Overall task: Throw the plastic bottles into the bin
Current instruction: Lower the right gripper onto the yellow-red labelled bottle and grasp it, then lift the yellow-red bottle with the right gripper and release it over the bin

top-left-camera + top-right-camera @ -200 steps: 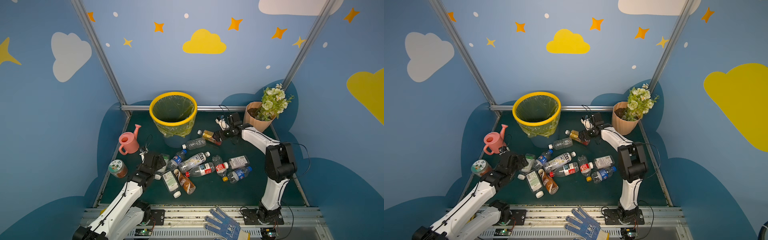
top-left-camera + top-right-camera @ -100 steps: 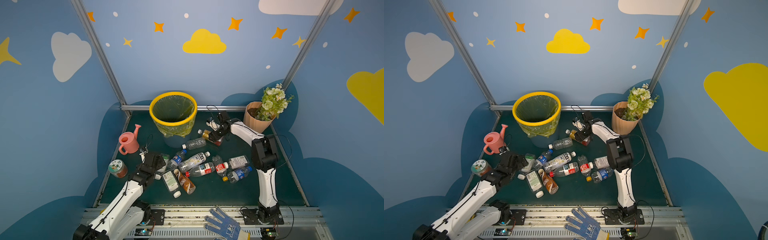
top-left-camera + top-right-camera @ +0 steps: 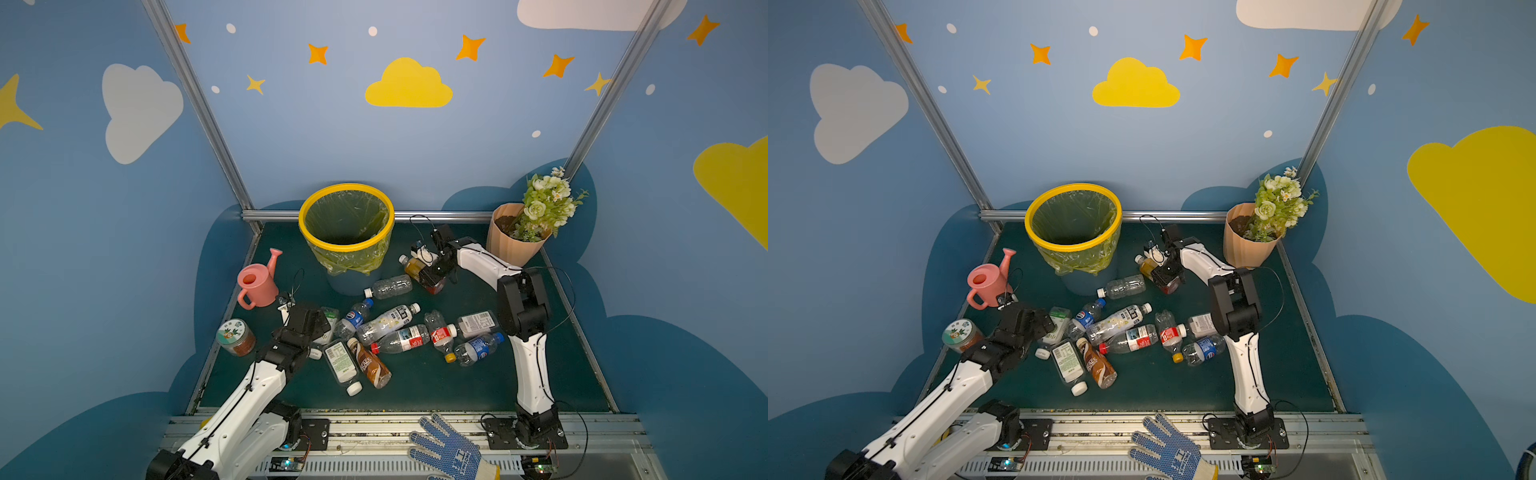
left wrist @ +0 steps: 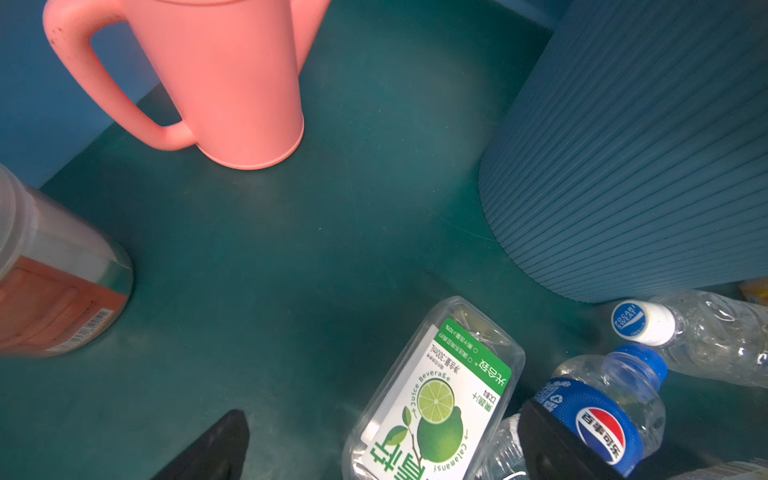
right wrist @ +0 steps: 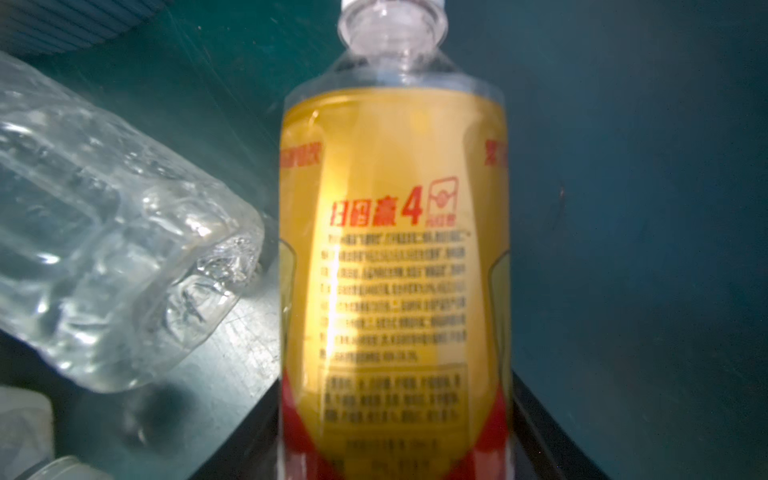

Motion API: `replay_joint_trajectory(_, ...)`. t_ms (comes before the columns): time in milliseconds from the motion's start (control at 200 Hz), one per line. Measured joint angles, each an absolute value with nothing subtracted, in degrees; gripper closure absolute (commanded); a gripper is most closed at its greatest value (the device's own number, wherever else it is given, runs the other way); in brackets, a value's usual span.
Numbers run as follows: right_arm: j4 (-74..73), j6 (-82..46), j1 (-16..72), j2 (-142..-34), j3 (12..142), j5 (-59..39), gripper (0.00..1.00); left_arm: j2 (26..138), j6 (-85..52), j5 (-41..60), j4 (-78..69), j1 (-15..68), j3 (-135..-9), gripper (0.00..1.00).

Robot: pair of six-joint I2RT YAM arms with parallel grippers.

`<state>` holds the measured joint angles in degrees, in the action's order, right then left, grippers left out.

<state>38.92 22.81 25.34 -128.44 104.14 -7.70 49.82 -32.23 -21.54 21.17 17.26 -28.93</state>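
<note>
Several plastic bottles (image 3: 386, 328) lie in a heap mid-table in both top views. A yellow-labelled bottle (image 5: 395, 249) lies beside the bin (image 3: 347, 248), a yellow-rimmed wastebasket at the back. My right gripper (image 3: 432, 274) is down on this yellow-labelled bottle (image 3: 413, 266), a dark finger pressed against each side. A clear bottle (image 5: 104, 249) lies next to it. My left gripper (image 4: 382, 415) is open at the heap's left edge, with a lime-label bottle (image 4: 432, 407) lying between its fingers and a blue-label bottle (image 4: 598, 415) beside one finger.
A pink watering can (image 3: 255, 282) and a short jar (image 3: 235, 336) stand left of my left gripper (image 3: 309, 322). A peach flower pot (image 3: 511, 241) stands at the back right. A knitted glove (image 3: 449, 453) lies on the front rail. The bin's ribbed wall (image 4: 644, 145) is close by.
My right gripper moved left and down from near the flower pot onto the yellow-labelled bottle, and its jaws closed in on it. The left arm has hardly moved.
</note>
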Motion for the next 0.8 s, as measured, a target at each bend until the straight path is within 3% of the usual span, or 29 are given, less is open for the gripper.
replay_joint_trajectory(75, 38.4, 22.6, 25.3, -128.3, 103.8, -8.0, 0.45, 49.6, -32.2, -21.5, 21.2, 17.3, -28.9, 0.0)
replay_joint_trajectory(320, 33.3, 18.4, 24.1, -120.5, 95.2, -11.0, 0.47, 49.2, -32.4, -21.5, 21.2, 17.3, -28.9, 0.0)
replay_joint_trajectory(801, 7.4, 2.6, 16.6, -86.4, 74.1, -20.6, 0.47, 47.7, -32.9, -21.5, 21.2, 17.1, -28.8, 0.0)
